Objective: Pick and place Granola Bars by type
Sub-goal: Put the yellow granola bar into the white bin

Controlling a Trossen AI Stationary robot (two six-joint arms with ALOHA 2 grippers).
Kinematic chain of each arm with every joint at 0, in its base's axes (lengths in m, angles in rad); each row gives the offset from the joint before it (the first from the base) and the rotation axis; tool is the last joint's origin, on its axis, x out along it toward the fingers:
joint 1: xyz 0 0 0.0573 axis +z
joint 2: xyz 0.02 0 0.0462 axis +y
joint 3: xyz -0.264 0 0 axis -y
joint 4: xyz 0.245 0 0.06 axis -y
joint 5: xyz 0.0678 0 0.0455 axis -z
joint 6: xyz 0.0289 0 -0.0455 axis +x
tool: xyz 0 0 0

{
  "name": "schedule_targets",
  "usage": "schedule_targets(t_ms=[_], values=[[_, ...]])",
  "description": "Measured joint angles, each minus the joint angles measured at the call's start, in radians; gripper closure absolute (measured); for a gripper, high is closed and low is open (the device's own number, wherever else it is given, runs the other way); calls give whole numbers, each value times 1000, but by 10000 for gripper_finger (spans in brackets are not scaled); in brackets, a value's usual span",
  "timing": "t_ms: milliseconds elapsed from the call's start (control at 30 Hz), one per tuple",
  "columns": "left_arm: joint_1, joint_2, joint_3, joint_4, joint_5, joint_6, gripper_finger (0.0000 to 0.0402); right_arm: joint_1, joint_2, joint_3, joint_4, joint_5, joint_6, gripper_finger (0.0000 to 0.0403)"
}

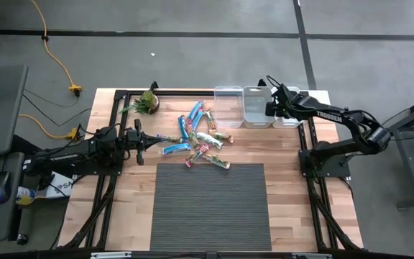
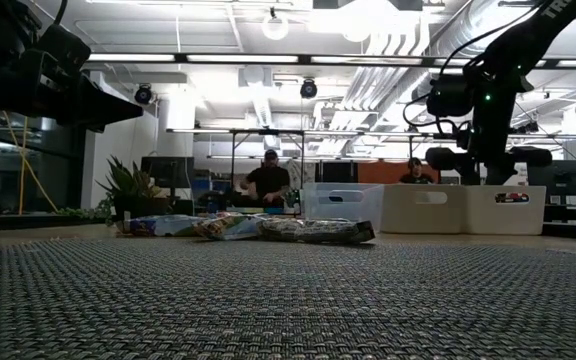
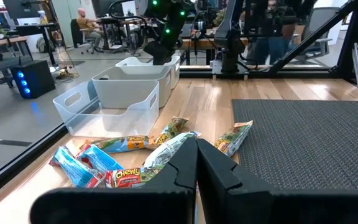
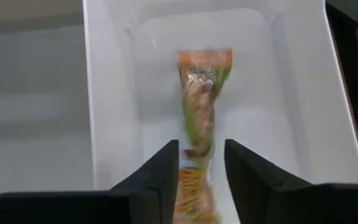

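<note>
Granola bar [image 4: 199, 118], yellow-green, drops from right claw [image 4: 201, 180] parted fingers into far-right corner bin [image 4: 110, 81]. Release cleanly, lift straight. Left claw [image 3: 196, 171] closed, near surface's left edge.

Yellow-green bar [image 4: 199, 124] with orange top end and red lettering, inside a clear, whitish bin [image 4: 110, 93]. Bright blue bars [image 1: 185, 128] lie on pale wood table [image 1: 293, 201]; ribbed dark grey mat [image 1: 210, 208]; green plant [image 1: 148, 102].

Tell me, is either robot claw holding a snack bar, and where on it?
No. The right gripper is over a bin with a yellow-green bar let go below its fingers, jaws parted. The left gripper is shut, empty.
</note>
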Motion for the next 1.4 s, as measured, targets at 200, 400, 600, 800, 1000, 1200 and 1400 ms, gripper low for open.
schedule_targets(t_ms=[200, 400, 600, 800, 1000, 1200, 1400], values=[[0, 0, 0, 0, 0, 0, 400, 0, 0, 0, 2, 0, 0, 248], [0, 0, 0, 0, 0, 0, 400, 1, 0, 52, 26, -5, -118, 229], [0, 0, 0, 0, 0, 0, 400, 1, 0, 216, 31, 23, -312, 226], [0, 0, 0, 0, 0, 0, 400, 27, 0, 384, 135, -183, -562, 226], [0, 0, 0, 0, 0, 0, 400, 53, 0, 470, 228, -593, -637, 226], [0, 0, 0, 0, 0, 0, 400, 111, 0, 476, 294, -948, -540, 226], [0, 0, 0, 0, 0, 0, 400, 260, 0, 476, 294, -885, -592, 226]])
